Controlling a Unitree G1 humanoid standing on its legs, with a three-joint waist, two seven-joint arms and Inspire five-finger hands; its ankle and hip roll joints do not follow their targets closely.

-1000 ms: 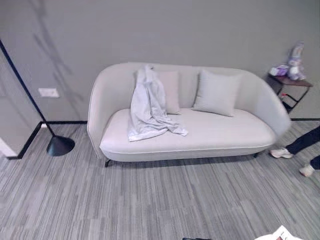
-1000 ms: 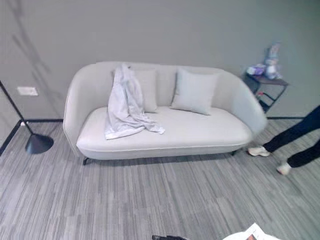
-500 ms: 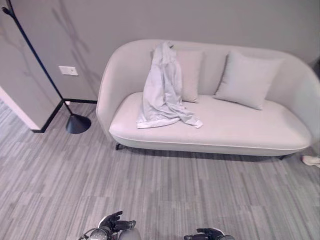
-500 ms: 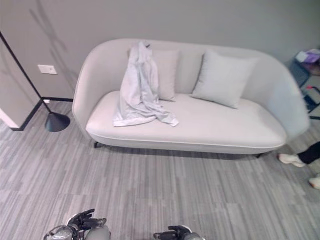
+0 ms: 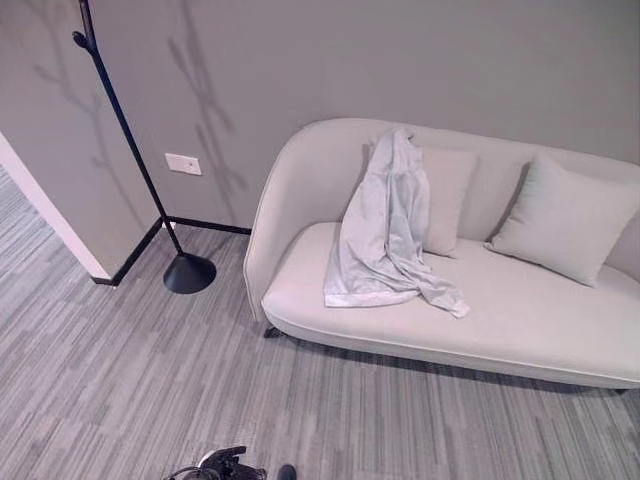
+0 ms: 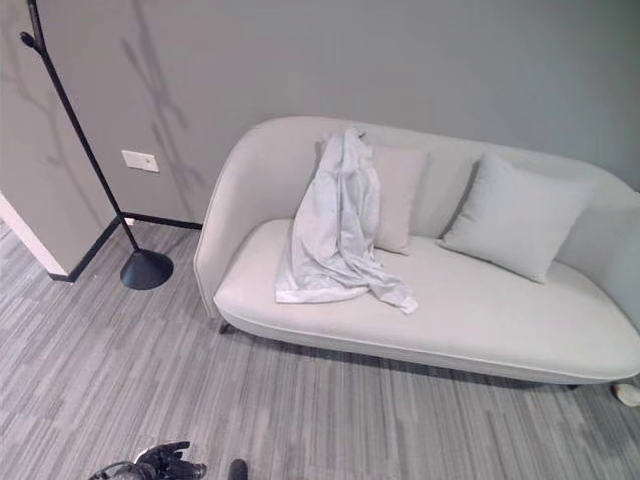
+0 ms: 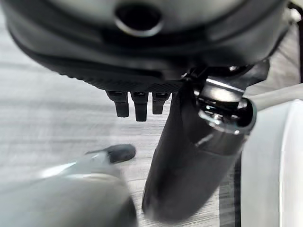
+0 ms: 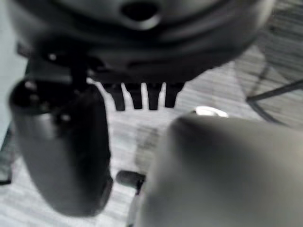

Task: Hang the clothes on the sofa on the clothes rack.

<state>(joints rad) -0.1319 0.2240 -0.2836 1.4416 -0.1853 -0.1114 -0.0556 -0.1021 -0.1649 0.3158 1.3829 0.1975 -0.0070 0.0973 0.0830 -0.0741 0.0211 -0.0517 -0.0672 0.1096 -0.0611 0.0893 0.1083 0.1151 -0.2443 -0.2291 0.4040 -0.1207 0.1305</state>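
A light grey garment (image 5: 385,225) hangs over the back of the pale sofa (image 5: 520,330) and spreads onto its seat, near the sofa's left end. Left of the sofa stands the black clothes rack (image 5: 131,142), a thin pole with a hook near its top and a cone base (image 5: 190,272), against the wall. My left hand (image 5: 226,464) is low at the bottom edge, far from the garment. Its fingers (image 7: 135,102) are straight and its thumb (image 7: 189,161) stands apart, holding nothing. My right hand (image 8: 61,156) hangs over the floor with fingers (image 8: 142,98) straight and empty.
Two grey cushions (image 5: 565,215) (image 5: 446,200) lean on the sofa's back, one partly behind the garment. A white wall socket (image 5: 183,164) is beside the rack. A white wall corner (image 5: 55,220) juts out at left. Grey striped carpet (image 5: 120,380) lies between me and the sofa.
The camera has swung left: the sofa now sits further right and more of the rack's pole shows. The garment lies on the sofa as before.
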